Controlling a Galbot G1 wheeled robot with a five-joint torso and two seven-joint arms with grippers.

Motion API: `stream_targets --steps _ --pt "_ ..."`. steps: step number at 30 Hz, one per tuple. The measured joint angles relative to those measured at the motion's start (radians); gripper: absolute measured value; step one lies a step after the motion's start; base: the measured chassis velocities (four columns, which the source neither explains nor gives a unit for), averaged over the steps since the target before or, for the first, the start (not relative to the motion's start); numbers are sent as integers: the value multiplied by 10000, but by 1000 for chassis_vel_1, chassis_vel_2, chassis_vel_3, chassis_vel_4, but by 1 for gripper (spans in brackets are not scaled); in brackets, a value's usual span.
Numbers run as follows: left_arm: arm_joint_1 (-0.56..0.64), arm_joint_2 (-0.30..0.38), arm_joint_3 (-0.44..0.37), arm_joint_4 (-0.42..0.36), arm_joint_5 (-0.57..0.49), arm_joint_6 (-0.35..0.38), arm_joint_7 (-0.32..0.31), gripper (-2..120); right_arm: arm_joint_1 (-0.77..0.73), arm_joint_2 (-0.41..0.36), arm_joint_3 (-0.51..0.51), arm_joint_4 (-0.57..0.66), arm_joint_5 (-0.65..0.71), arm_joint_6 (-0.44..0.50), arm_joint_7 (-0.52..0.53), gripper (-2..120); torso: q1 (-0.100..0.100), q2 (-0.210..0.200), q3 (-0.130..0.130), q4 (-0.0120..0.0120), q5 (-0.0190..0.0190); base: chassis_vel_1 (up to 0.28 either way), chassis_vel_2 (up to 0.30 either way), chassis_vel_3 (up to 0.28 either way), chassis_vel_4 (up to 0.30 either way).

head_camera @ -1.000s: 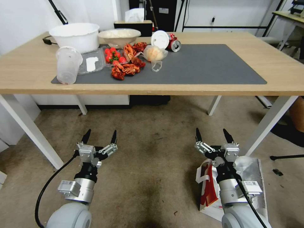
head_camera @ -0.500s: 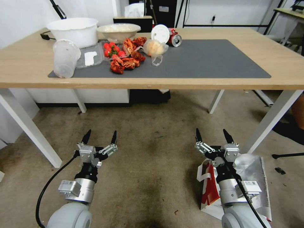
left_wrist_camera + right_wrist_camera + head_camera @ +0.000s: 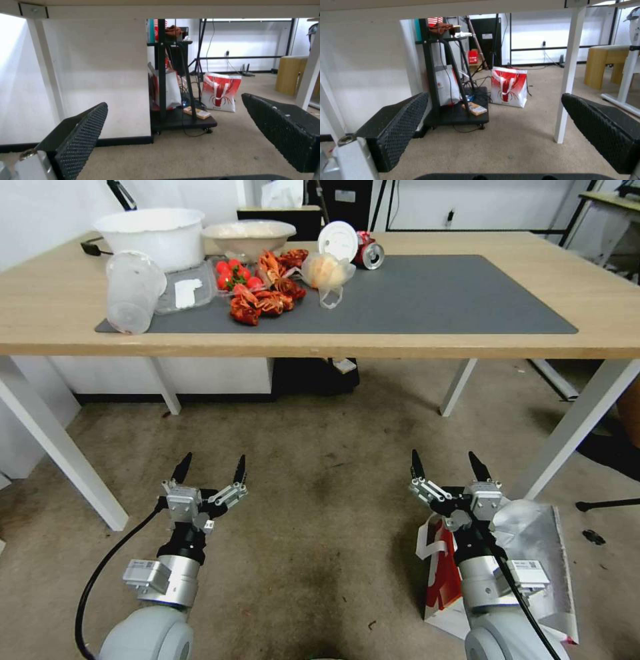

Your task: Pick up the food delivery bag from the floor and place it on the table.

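The food delivery bag (image 3: 537, 549) lies on the floor (image 3: 320, 500) at the lower right, its silver foil lining open upward. Its red side (image 3: 443, 576) and white strap handle show beside my right arm. My right gripper (image 3: 443, 467) hovers open just over the bag's near-table end, empty, fingers pointing toward the table. In the right wrist view the same gripper (image 3: 493, 125) is spread wide over bare floor. My left gripper (image 3: 213, 467) hangs open and empty over the floor to the left, also wide in its own view (image 3: 173, 125). The table (image 3: 600, 340) with its dark grey mat (image 3: 433, 293) stands ahead.
On the mat's left end sit a white basin (image 3: 150, 237), a bowl (image 3: 249, 237), a tipped clear cup (image 3: 133, 293), crawfish (image 3: 267, 300), a small clear bag (image 3: 325, 273) and a can (image 3: 370, 253). White table legs (image 3: 573, 427) flank the floor. Beyond stand a black cart (image 3: 453, 110) and another red-and-white bag (image 3: 509, 86).
The whole head view has shifted: the table's front edge sits higher in the picture and more of the bag shows. Both grippers keep the same open pose.
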Motion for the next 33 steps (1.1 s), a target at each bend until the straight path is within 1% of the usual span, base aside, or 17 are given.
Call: stream_targets --steps 3,5,6,9,11,13,15,17,18,19,21,22,24,27,33 --pt "17 -9 3 -18 0 0 -1 100 7 -4 3 24 6 -9 -8 100 -12 -173 -162 0 -1 0 0 0 0" --pt "19 -8 0 -21 0 0 -2 100 7 -4 3 32 6 -12 -10 100 -14 -195 -182 0 0 0 0 0 0" --pt "19 -3 -10 -27 0 0 -3 100 7 -5 3 47 7 -15 -13 100 -20 -269 -250 0 0 0 0 0 0" --pt "20 -1 -13 -28 0 0 -3 100 6 -5 3 49 7 -16 -14 100 -23 -297 -275 0 0 0 0 0 0" --pt "19 -3 -17 -27 -1 0 -6 100 -3 13 -16 53 1 -18 -20 100 -42 -466 -426 1 0 0 0 0 0" --pt "20 -8 -16 -27 -1 -1 -7 100 -6 13 -17 53 -2 -18 -20 100 -47 -503 -458 0 -1 0 0 0 0" --pt "24 -13 -15 -27 -1 -5 -8 100 -15 -5 -5 53 -3 -18 -22 100 -61 -633 -574 1 0 0 0 0 0" --pt "23 -11 -17 -27 -1 -6 -8 100 -15 -9 0 53 -3 -18 -24 100 -63 -660 -599 0 0 0 0 0 0" --pt "12 -1 -23 -27 -7 -6 -9 100 -15 -20 14 53 0 -18 -26 100 -74 -744 -671 0 0 0 0 0 0" --pt "12 -1 -23 -27 -7 -6 -9 100 -15 -20 14 53 0 -18 -26 100 -74 -744 -671 0 0 0 0 0 0" --pt "-2 5 -27 -27 -19 -6 -10 100 -17 -26 17 53 2 -18 -35 100 -82 -864 -786 0 0 0 0 0 0" --pt "-2 5 -27 -27 -19 -6 -10 100 -17 -26 17 53 2 -18 -35 100 -82 -864 -786 0 0 0 0 0 0" --pt "-9 2 -27 -22 -23 -7 -12 100 -13 -27 17 45 3 -18 -39 100 -80 -967 -893 0 0 0 0 0 0" --pt "-10 0 -26 1 -26 -7 -16 100 -8 -27 17 21 3 -19 -41 100 -92 -1089 -928 0 0 0 0 0 0" --pt "-24 10 -34 66 -50 -14 -23 100 -3 -35 20 -7 4 -19 -43 100 -116 -1148 -929 0 0 0 0 0 0"
